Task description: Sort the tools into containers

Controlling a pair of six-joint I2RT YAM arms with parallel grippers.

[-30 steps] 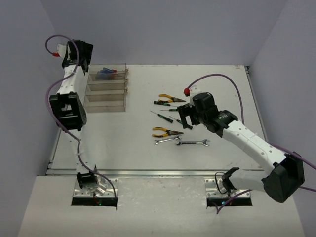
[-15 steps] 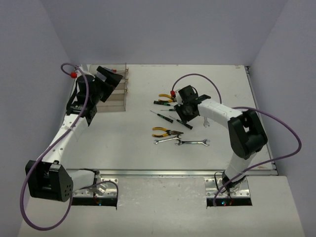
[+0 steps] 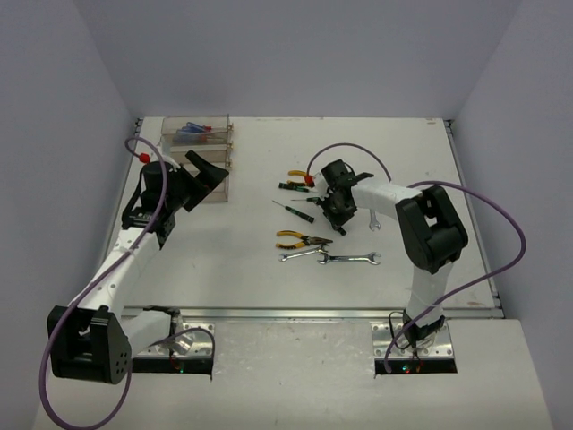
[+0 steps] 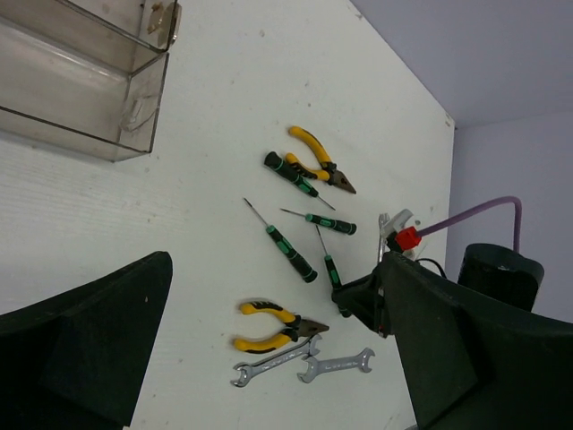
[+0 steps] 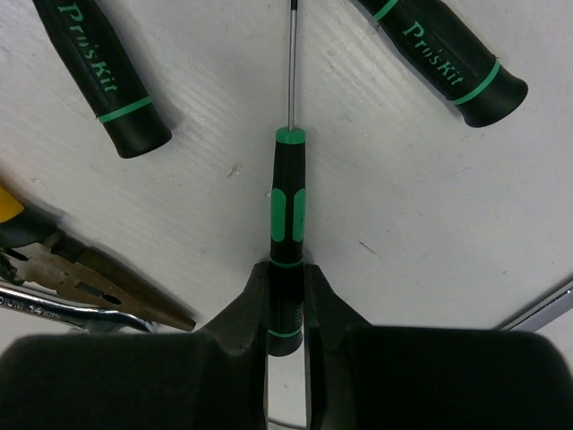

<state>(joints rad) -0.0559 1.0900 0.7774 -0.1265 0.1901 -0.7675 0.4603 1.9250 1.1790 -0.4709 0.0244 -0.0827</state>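
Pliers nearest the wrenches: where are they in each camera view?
Top external: pliers mid-table, directly above the thin wrench.
Left wrist: bottom centre, again just above that wrench.
Right wrist: lower left edge, only the nose and a sliver of yellow handle showing.
Shared landmark: the thin wrench alongside them, in all three.

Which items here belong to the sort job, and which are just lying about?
Job: far pliers, near pliers, wrenches, slim screwdriver in the right gripper, thicker screwdrivers, clear containers, blue-handled tools already binned.
Lying about: rig fittings, namely purple cables, base plates.
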